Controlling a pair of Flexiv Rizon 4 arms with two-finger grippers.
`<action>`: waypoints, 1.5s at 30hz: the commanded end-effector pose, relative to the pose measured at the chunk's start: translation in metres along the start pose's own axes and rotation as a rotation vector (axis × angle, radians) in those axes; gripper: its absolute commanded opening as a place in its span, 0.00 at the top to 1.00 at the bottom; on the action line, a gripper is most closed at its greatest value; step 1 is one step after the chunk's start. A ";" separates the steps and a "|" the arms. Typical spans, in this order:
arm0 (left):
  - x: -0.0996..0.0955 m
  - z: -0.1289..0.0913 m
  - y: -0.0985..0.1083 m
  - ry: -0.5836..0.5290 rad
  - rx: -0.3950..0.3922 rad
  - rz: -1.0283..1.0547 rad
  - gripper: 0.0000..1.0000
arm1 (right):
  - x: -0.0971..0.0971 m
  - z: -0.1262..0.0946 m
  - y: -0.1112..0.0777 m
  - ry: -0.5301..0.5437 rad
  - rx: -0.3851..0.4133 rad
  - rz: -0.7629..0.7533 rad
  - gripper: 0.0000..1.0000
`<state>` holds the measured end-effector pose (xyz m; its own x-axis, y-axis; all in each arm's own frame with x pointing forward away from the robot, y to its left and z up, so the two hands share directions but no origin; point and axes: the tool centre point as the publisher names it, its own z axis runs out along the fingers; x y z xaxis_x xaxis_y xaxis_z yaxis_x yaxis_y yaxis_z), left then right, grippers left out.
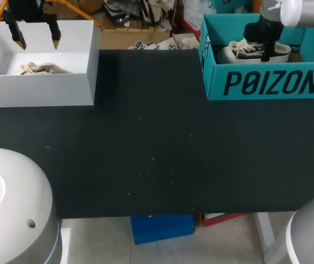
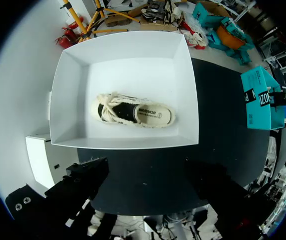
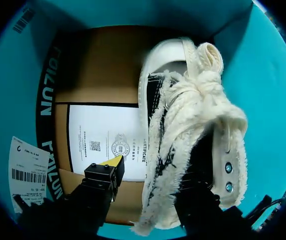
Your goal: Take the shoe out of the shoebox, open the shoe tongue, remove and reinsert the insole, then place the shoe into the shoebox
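The shoe (image 1: pixel 38 69) on your left lay flat in the white box (image 1: pixel 36 91) at the counter's (image 1: pixel 146 143) far left corner, its long axis running along the box's length. Your left pincer (image 1: pixel 36 37) hung above that box, released and grasping nothing, with the shoe straight ahead of it. The shoe's length ran in line with the gap between the two fingers, so by my reading a grip across its width would have called for a turn of the wrist.

Well apart, across the bare middle of the counter, the teal box (image 1: pixel 266 82) held a second shoe (image 3: pixel 193 115), and your right pincer (image 3: pixel 155 175) was down inside, far nearer its shoe than the left was. It stood released. One yellow-tipped finger (image 3: pixel 114 161) was just beside the frayed side wall but apart from it, and the other sat low by the shoe's opening. That shoe's long axis ran away ahead of the fingers, so the next move probably turned on closing across that wall.
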<state>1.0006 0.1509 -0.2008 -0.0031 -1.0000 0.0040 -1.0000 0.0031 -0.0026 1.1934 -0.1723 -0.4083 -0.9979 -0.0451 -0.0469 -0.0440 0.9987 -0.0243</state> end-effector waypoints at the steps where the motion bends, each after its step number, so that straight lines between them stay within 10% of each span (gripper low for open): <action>1: 0.000 0.000 0.000 -0.002 -0.001 -0.002 0.00 | -0.010 0.011 0.001 0.019 0.004 0.000 0.63; 4: 0.000 0.000 0.000 -0.002 -0.001 -0.002 0.00 | -0.010 0.011 0.002 0.022 0.012 -0.007 1.00; 22: 0.000 0.000 0.000 -0.002 -0.001 -0.002 0.00 | -0.011 -0.030 -0.006 -0.030 0.060 0.011 1.00; 45: 0.000 0.000 0.000 -0.002 -0.001 -0.002 0.00 | 0.015 -0.163 0.006 -0.145 0.235 0.105 1.00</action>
<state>1.0006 0.1509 -0.2008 -0.0031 -1.0000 0.0039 -1.0000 0.0031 -0.0026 1.1985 -0.1758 -0.3027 -0.9863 0.0463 -0.1582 0.0818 0.9707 -0.2260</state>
